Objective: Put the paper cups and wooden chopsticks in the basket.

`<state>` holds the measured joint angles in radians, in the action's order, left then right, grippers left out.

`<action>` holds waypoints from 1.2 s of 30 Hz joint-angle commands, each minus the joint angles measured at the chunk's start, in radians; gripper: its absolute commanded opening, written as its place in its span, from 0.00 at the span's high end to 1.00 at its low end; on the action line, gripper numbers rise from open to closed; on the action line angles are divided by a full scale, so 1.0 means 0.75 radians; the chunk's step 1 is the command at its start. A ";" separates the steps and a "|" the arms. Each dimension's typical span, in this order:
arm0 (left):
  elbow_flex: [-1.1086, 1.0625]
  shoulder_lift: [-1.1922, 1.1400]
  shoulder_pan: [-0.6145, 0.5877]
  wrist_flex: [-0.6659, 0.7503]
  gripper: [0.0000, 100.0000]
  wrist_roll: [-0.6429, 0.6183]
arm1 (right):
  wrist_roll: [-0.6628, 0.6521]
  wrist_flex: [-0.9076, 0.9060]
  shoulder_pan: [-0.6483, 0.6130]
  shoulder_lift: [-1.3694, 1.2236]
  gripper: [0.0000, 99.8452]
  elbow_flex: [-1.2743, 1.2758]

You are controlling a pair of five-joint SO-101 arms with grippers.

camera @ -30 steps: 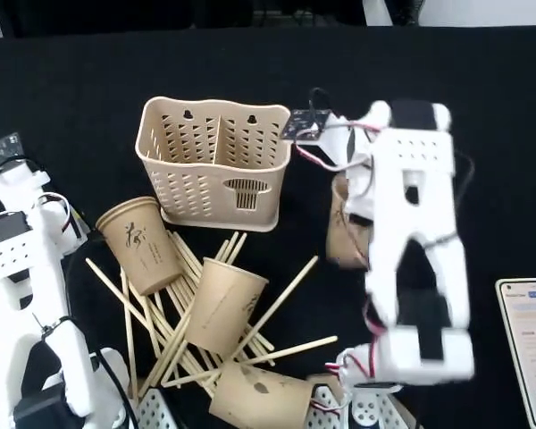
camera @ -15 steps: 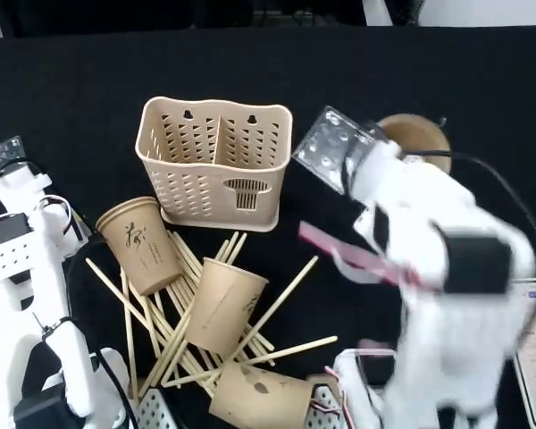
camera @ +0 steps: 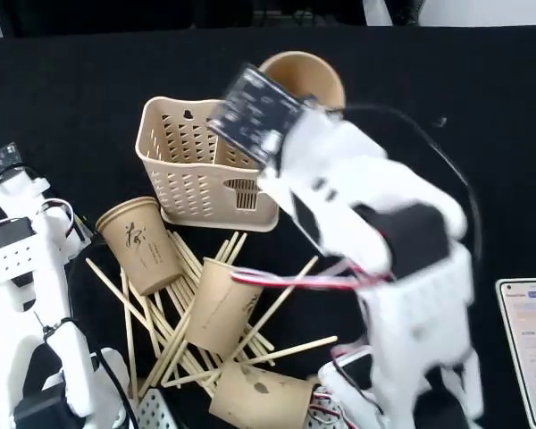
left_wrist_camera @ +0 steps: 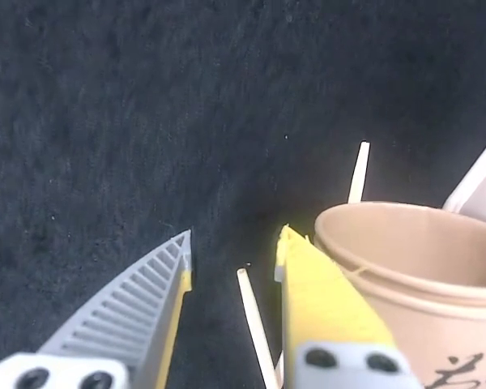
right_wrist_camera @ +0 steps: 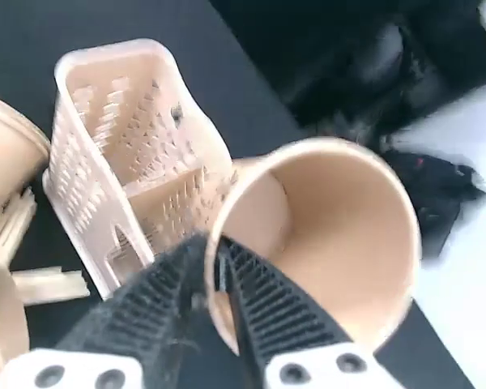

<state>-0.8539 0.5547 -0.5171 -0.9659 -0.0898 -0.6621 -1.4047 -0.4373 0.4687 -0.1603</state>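
Note:
My right gripper (right_wrist_camera: pixel 215 271) is shut on the rim of a paper cup (right_wrist_camera: pixel 324 235), held in the air beside the basket (right_wrist_camera: pixel 121 154). From above, that cup (camera: pixel 302 79) hangs over the far right corner of the beige slotted basket (camera: pixel 213 161). Four more cups lie on the table: two nested together by the basket's front left, one (camera: pixel 221 304) on the pile of wooden chopsticks (camera: pixel 174 313), one (camera: pixel 261 395) at the front. My left gripper (left_wrist_camera: pixel 231 263) stands open over the cloth, next to the nested cups and two chopstick ends (left_wrist_camera: pixel 255 328).
A black cloth covers the table (camera: pixel 89 80). A phone (camera: pixel 529 344) lies at the right edge. The left arm (camera: pixel 22 295) stands at the left front. Open room lies at the back left and the far right.
The right arm has lifted its cup from the table right of the basket and swung it up and left to the basket's far right corner. The left arm has kept still.

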 commanded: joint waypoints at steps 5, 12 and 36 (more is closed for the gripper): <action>0.015 0.039 -0.017 0.025 0.83 -0.012 | 0.014 -0.002 -0.025 -0.351 0.99 -0.349; 0.011 0.039 -0.019 0.025 0.83 -0.012 | 0.004 -0.282 -0.027 -0.547 0.99 -0.592; 0.021 0.039 -0.138 0.033 0.83 -0.020 | -0.106 -0.440 -0.041 -0.586 0.99 -0.654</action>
<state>-0.8569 0.5547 -0.6107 -0.9613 -0.0944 -0.7281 -1.7223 -0.5125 0.0269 -0.6483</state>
